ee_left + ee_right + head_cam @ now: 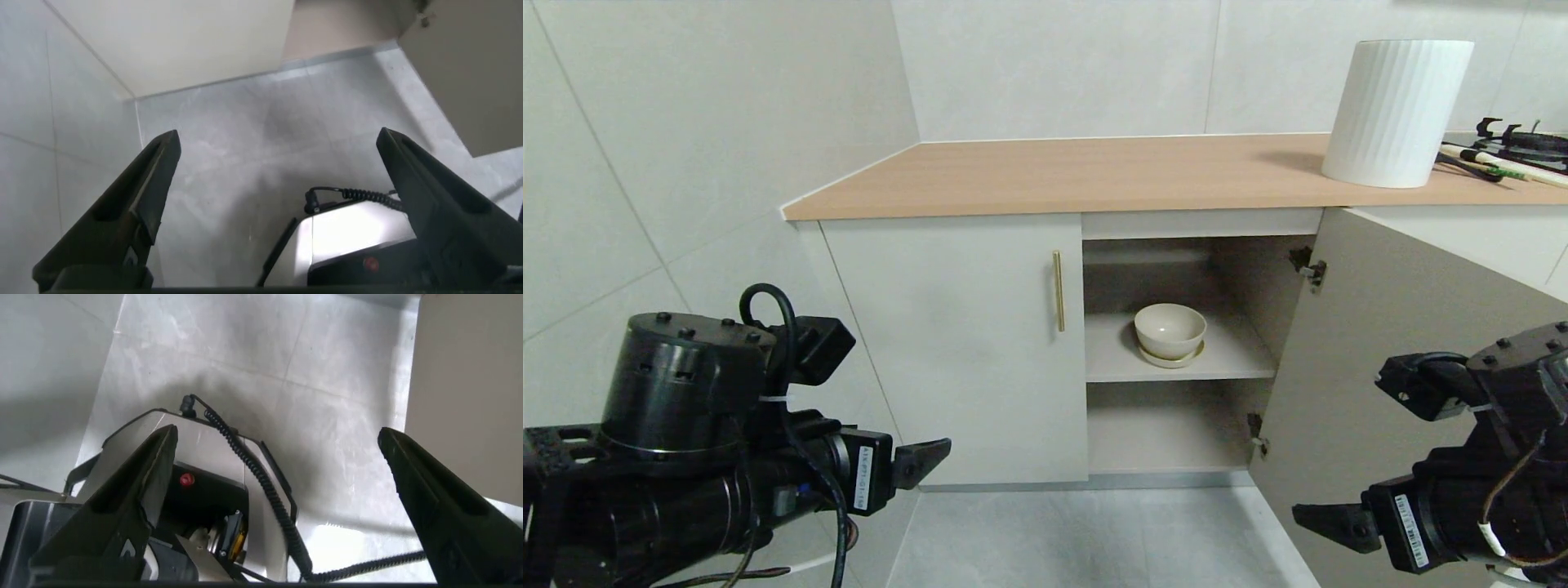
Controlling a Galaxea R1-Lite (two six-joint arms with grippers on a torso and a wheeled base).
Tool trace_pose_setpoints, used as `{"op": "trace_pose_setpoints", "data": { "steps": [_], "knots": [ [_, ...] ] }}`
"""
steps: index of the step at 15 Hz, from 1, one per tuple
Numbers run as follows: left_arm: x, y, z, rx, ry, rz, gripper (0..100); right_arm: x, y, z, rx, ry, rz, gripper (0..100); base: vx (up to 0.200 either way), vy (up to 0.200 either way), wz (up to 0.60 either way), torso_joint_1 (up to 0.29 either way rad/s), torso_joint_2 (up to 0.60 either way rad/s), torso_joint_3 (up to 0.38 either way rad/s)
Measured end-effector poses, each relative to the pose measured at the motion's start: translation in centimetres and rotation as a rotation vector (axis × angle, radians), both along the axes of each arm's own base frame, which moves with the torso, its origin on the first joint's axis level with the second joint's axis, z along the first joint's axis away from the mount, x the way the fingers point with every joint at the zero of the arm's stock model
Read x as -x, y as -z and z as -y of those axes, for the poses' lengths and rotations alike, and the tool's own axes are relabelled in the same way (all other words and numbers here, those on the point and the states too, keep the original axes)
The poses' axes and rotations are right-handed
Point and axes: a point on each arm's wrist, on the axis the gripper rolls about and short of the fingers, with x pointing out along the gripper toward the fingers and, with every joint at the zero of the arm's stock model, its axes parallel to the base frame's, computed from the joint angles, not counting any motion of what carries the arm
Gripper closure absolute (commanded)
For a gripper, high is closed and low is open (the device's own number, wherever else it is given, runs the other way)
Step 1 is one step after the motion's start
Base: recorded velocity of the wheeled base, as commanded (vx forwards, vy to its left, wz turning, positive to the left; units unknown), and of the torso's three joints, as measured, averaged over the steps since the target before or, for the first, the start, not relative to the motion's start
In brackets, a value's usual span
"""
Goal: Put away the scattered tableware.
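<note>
In a white-tiled corner with a grey floor (1094, 531), under the pale wooden bench (1094, 175), the smooth round cream ceramic bowl (1170, 329) stands mouth-up on a matching small plate (1170, 359) on the upper shelf (1233, 359) of the open white cabinet (956, 343), while the left hand (278, 143) and the right hand (278, 434) both hang spread over the floor.

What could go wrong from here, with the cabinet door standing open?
1. The open cabinet door stands near the right gripper; a swing of that arm might strike it.
2. The bowl rests on a small plate on the shelf; a careless push while adding tableware could topple the stack.
</note>
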Motion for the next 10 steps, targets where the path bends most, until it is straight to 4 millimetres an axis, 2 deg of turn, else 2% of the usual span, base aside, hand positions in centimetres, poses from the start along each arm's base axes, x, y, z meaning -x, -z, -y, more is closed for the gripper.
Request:
{"op": "trace_pose_setpoints", "data": {
  "steps": [7,10],
  "knots": [
    [0.0,-0.1,0.0,0.0,0.001,0.003,0,0.7,0.1,0.2,0.028,-0.056,0.016,0,0.0,0.0,0.0,0.0,0.0,0.0],
    [0.0,0.0,0.0,-0.023,0.0,0.01,0,1.8,0.1,0.4,0.041,-0.112,-0.011,0,0.0,-0.2,0.0,-0.001,0.0,0.002]
  ]
}}
